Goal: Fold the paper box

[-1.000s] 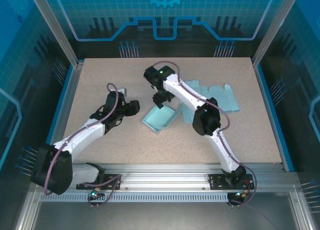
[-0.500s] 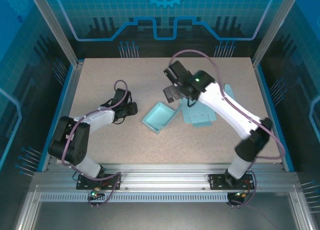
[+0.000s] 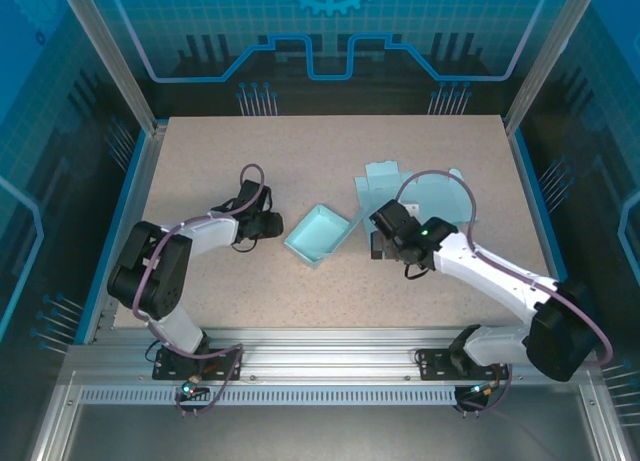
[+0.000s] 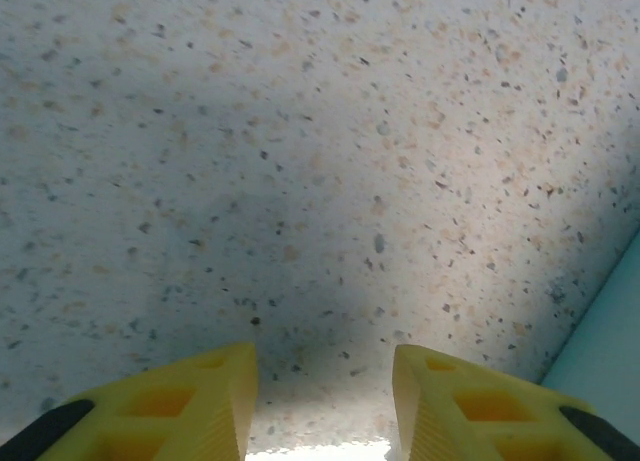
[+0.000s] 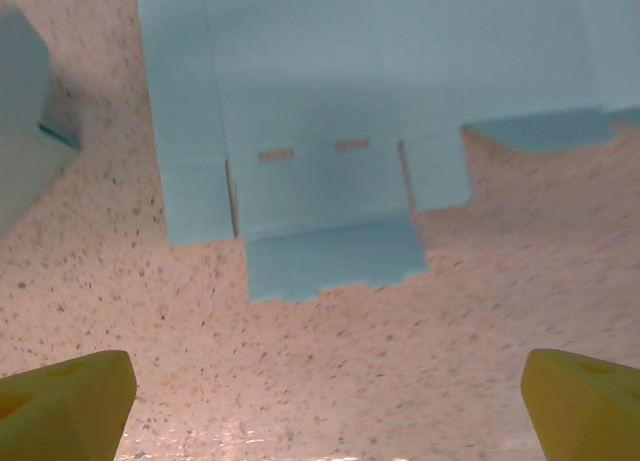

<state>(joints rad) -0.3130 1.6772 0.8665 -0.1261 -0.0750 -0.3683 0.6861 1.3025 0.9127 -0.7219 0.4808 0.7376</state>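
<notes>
left claw [image 4: 325,381] narrowly parted, empty, over bare table [image 4: 300,131] just beside the tray [image 3: 320,236]. right claw [image 5: 325,391] wide, empty, near the flat sheet [image 5: 320,131].

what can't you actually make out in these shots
- Top view: the near edge of the flat sheet is hidden under the right arm and its cable.
- Left wrist view: the folded box is cut off by the right edge, so its shape can't be told.
- Right wrist view: the flat sheet runs off the top edge, so its far flaps are unseen.
- Top view: the left gripper is too small and dark to judge its gap.
</notes>
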